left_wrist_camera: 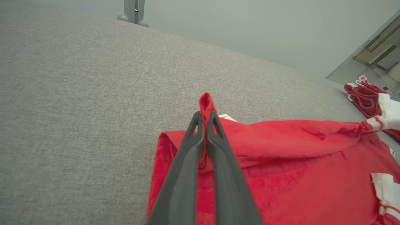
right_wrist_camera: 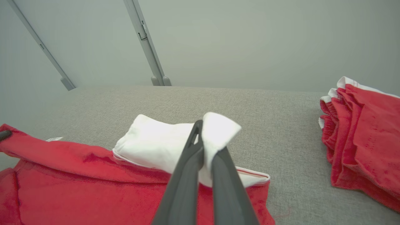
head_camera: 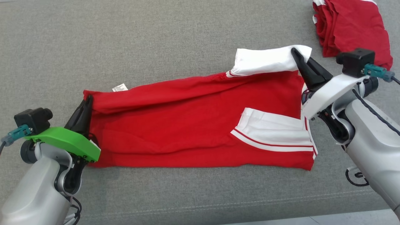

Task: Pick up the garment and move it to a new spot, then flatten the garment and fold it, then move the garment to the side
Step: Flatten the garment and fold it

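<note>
The garment (head_camera: 187,125) is a red shirt with white, red-striped sleeves, stretched lengthwise across the grey cushion (head_camera: 156,40). My left gripper (head_camera: 88,100) is shut on its red hem corner at the left end; in the left wrist view a pinch of red cloth (left_wrist_camera: 206,104) pokes up between the fingers (left_wrist_camera: 218,150) of that gripper (left_wrist_camera: 204,117). My right gripper (head_camera: 295,53) is shut on the white sleeve (head_camera: 265,61) at the far right corner, lifting it slightly. The right wrist view shows white cloth (right_wrist_camera: 156,143) clamped in the right gripper (right_wrist_camera: 203,128).
A pile of other red garments (head_camera: 350,28) lies at the far right of the cushion, also seen as the red pile (right_wrist_camera: 365,147) in the right wrist view. A white care label (head_camera: 120,88) sticks out at the shirt's far edge. The cushion's front edge (head_camera: 218,206) runs below.
</note>
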Available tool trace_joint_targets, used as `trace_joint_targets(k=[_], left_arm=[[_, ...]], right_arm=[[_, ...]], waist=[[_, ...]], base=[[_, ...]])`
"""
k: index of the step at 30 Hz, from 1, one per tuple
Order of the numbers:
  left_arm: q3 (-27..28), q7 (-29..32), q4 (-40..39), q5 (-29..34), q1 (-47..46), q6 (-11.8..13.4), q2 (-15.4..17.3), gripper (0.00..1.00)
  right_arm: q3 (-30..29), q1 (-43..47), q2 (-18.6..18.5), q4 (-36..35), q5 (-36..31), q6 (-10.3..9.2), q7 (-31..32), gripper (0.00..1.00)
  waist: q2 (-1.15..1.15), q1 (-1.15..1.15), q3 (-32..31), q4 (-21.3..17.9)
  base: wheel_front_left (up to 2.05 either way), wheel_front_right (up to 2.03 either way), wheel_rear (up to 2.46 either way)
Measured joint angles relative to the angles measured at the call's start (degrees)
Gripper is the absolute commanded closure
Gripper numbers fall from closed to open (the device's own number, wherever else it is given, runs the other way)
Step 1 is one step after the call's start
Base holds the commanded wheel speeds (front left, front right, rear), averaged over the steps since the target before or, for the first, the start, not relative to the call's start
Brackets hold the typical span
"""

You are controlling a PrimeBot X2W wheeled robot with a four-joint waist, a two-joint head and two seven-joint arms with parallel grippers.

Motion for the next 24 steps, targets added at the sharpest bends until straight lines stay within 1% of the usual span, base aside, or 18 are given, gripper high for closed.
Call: trace_joint_targets(k=[5,8,12,13,14,15,16,17,18,24], left_arm=[[-0.1,0.0,0.2,-0.6,1.7,0.0,0.2,1.00],[-0.5,0.0,0.2,-1.1,3.0,0.0,0.2,1.00],[-0.7,0.0,0.3,-2.1,3.2,0.0,0.3,1.00],[-0.7,0.0,0.4,-2.4,3.2,0.0,0.3,0.96],[-0.8,0.0,0.5,-2.4,3.3,0.0,0.4,0.76],[-0.8,0.0,0.6,-2.4,3.3,0.0,0.4,0.51],[-0.9,0.0,0.7,-2.4,3.4,0.0,0.4,0.44],[-1.0,0.0,0.8,-2.4,3.6,0.0,0.4,0.07],[-1.1,0.0,1.0,-2.5,3.7,0.0,0.4,0.00],[-1.2,-0.1,1.8,-2.6,4.4,0.0,0.4,0.00]], right_arm=[[0.1,3.3,-0.5,-1.3,0.4,0.00,0.0,1.00],[1.2,6.5,-0.6,-2.4,0.9,0.00,0.0,1.00],[1.5,8.1,-0.7,-3.2,1.0,0.00,0.0,1.00],[1.5,8.4,-0.7,-3.4,1.0,0.00,0.0,1.00],[1.6,8.6,-0.8,-3.6,1.2,0.00,0.0,1.00],[1.9,8.9,-0.8,-3.8,1.4,0.00,0.0,1.00],[2.4,9.4,-0.9,-4.0,1.4,0.00,-0.1,1.00],[2.7,9.9,-0.9,-4.2,1.4,0.00,0.0,1.00],[3.0,10.4,-0.9,-4.5,1.4,0.00,0.0,1.00],[3.2,12.4,-1.5,-6.1,1.4,0.00,0.0,1.00]], waist=[[0.00,0.00,-0.7,-0.1],[0.00,0.00,-1.3,-0.3],[0.00,0.00,-1.5,-0.3],[0.00,0.00,-1.6,-0.3],[0.00,0.00,-1.6,-0.4],[0.00,0.00,-1.7,-0.4],[0.00,0.00,-1.8,-0.4],[0.00,0.00,-1.9,-0.4],[0.00,0.00,-2.0,-0.4],[0.00,0.00,-2.5,-0.5]], base=[[0.00,0.00,0.00],[0.00,0.00,0.00],[0.00,0.00,0.00],[0.00,0.00,0.00],[0.00,0.00,0.00],[0.00,0.00,0.00],[0.00,0.00,0.00],[0.00,0.00,0.00],[0.00,0.00,0.00],[0.00,0.00,0.00]])
